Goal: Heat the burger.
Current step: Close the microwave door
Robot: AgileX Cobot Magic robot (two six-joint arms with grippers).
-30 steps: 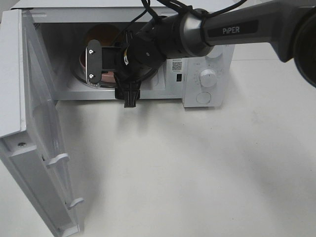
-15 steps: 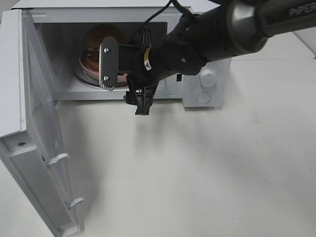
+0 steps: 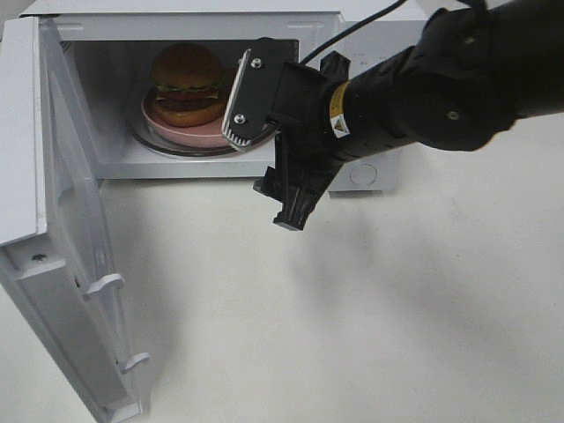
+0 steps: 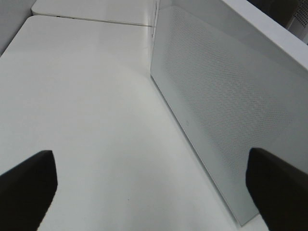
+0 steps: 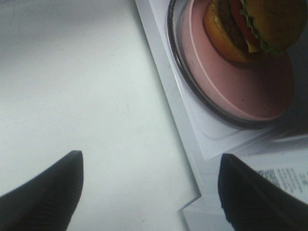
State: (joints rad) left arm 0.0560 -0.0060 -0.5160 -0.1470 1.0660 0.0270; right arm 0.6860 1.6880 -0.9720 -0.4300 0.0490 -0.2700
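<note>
the burger (image 3: 186, 84) sits on the pink plate (image 3: 196, 135), and the plate rests on the glass turntable (image 5: 179, 72) inside the microwave (image 3: 194, 24). it stands upright, towards the left side of the plate, and nothing touches it. so the loading looks done and the heating itself has not begun.

just outside the opening hangs the right arm (image 3: 423, 97). its jaws are spread wide and empty: the wrist view shows both tips well apart, with only bare surface (image 3: 370, 335) and the microwave's front edge between them. one pad overlaps the plate's edge in the high view, but that looks like a matter of line of sight, not contact.

the door (image 3: 66, 220) stands swung fully out, on the left of the high view. the left jaws are also wide open and hold nothing; that wrist view looks along the door's mesh panel (image 4: 226, 106), so the left arm seems to be waiting on the door's outer side.

the step in hand, as i read it, is clearing the opening. next the door must be pushed shut, which needs the right arm out of its sweep first. after that a dial has to be turned; the control panel is mostly hidden behind the right arm here.
</note>
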